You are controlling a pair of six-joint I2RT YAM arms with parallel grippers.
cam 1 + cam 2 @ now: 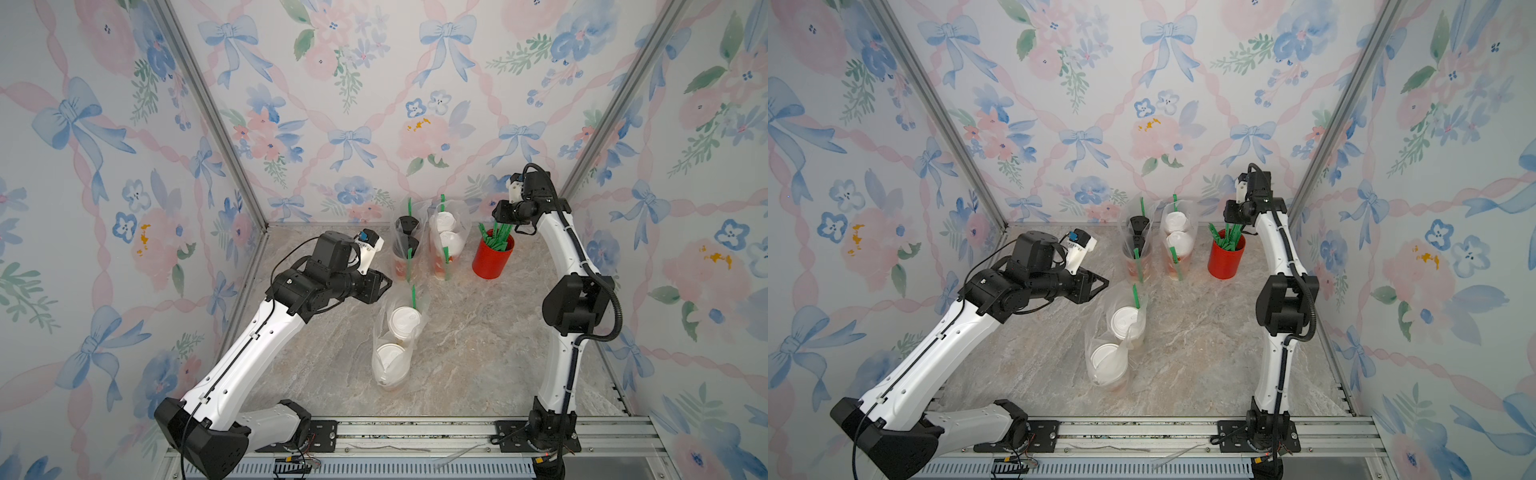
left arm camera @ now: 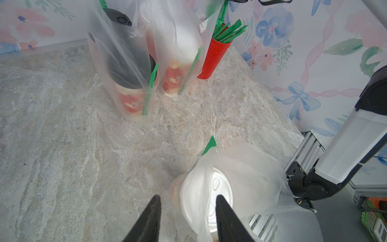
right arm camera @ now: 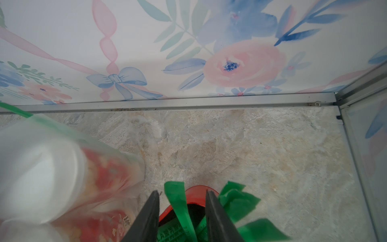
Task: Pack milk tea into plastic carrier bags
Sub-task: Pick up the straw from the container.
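All six milk tea cups (image 2: 129, 102) are sitting upright inside the three plastic carrier bags (image 1: 380, 332), two per bag, on the surface (image 1: 478, 345) – matte, grey-beige marble print.

Black-lid bag (image 1: 405, 266), toward the floral back wall (image 1: 374, 104): thin clear crinkly film wrapping two tall tapered red-printed cups with domed black lids (image 1: 408, 225). White-lid far bag (image 1: 461, 232), just beside it: same film, two red-printed cups, domed white lids (image 1: 444, 220). Near bag (image 1: 1096, 345), standing apart from those two, toward the aluminium rail (image 1: 415, 428): two more white flat lids showing through cloudy film; cup print is not reading clearly. Flat green wrapped straws (image 1: 413, 296) are poking up out of each bag.

Plain red cup (image 1: 491, 262), smooth and lidless, is standing just beside the white-lid far bag, with loose green straws (image 1: 496, 241) fanning out of it.

Left end effector (image 2: 189, 218): black wedge-shaped fingers (image 2: 150, 220) are standing moderately apart, gripping nothing, hanging beside and above the near bag's top. Film and a white lid are showing below the gap in the wrist view.

Right end effector (image 3: 182, 215): hovering over the red cup's mouth, jaws parted, one green straw rising in the gap with daylight on both sides – not pinched.
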